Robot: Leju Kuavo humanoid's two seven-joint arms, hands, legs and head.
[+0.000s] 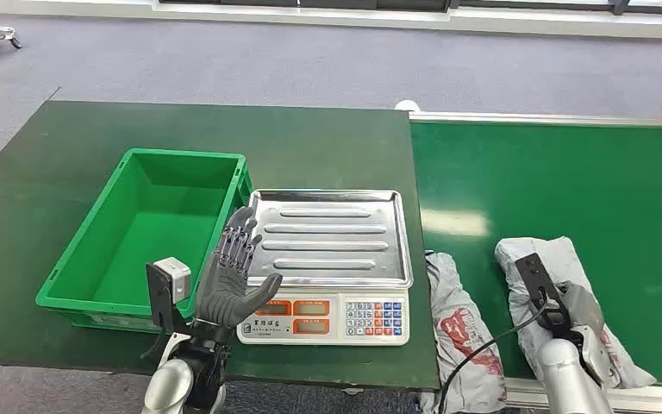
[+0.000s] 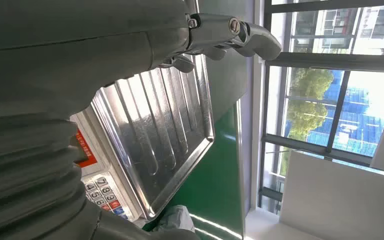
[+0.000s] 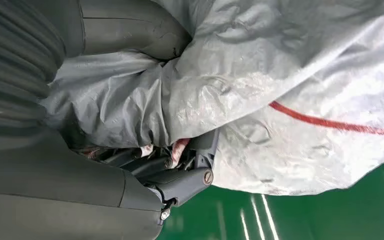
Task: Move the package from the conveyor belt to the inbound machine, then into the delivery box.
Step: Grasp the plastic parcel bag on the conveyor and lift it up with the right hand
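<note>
Two packages at lower right, on the belt (image 1: 569, 172); right hand (image 1: 573, 315) fingers curled around the right package (image 1: 539, 259); left hand (image 1: 237, 272) spread, idle; next lift it to the scale (image 1: 327, 228).

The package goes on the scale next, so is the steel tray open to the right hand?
Probably yes: the steel tray lies bare, and the left hand only hovers at its near left corner, away from the right hand.
</note>
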